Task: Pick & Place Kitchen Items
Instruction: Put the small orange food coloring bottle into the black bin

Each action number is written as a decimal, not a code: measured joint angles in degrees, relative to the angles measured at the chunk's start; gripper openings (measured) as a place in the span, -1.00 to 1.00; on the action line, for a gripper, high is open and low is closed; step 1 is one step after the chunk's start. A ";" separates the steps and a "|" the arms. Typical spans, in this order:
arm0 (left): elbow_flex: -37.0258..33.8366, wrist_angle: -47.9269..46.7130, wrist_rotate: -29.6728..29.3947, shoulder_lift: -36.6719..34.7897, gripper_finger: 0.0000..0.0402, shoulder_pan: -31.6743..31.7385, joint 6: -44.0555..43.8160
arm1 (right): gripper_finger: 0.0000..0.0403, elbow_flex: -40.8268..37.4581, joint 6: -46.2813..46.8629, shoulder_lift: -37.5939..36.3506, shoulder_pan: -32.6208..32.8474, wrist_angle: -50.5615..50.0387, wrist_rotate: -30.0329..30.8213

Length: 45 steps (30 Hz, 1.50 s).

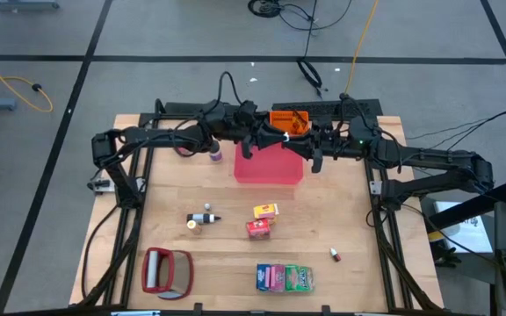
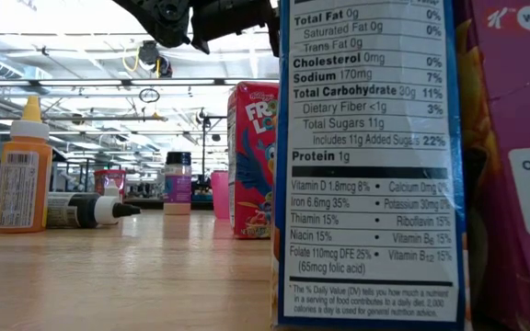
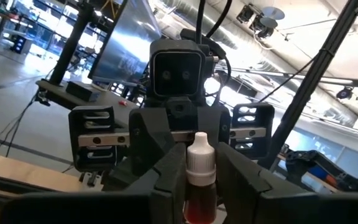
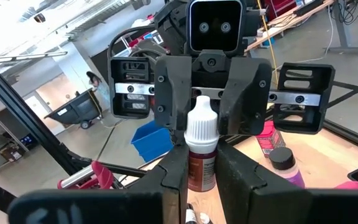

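The left gripper (image 1: pixel 266 140) and the right gripper (image 1: pixel 303 151) are met tip to tip above the far edge of the red tray (image 1: pixel 269 167), at the back of the wooden table (image 1: pixel 341 219). A small bottle (image 4: pixel 201 134), white-capped with a brown body, is held between them, clear of the tray. In the right wrist view the right gripper (image 4: pixel 201 168) is seen closed narrowly on the brown body, while the opposing fingers (image 4: pixel 169 93) are set at either side of the cap. In the left wrist view the left gripper (image 3: pixel 201 180) is likewise seen clamped narrowly on the small bottle (image 3: pixel 201 158).

The rest of the groceries are left on the table:
- A purple jar (image 1: pixel 215 155) is stood just beside the tray's left side.
- A yellow carton (image 1: pixel 265 211) and a red carton (image 1: pixel 258 228) are placed near each other at mid-table.
- Two more tiny bottles (image 1: pixel 202 219) are found to their left.
- Pink, green and blue packets (image 1: pixel 285 277) are lined up touching at the near edge.
- A small red container (image 1: pixel 334 254) is set apart to their right.
- A red-framed silvery flat object (image 1: pixel 167 270) is laid at the near left.
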 joint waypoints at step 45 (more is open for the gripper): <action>0.00 -1.53 8.32 -0.02 -0.88 6.06 1.67 | -0.24 0.00 -1.01 0.22 -0.16 -3.06 -3.42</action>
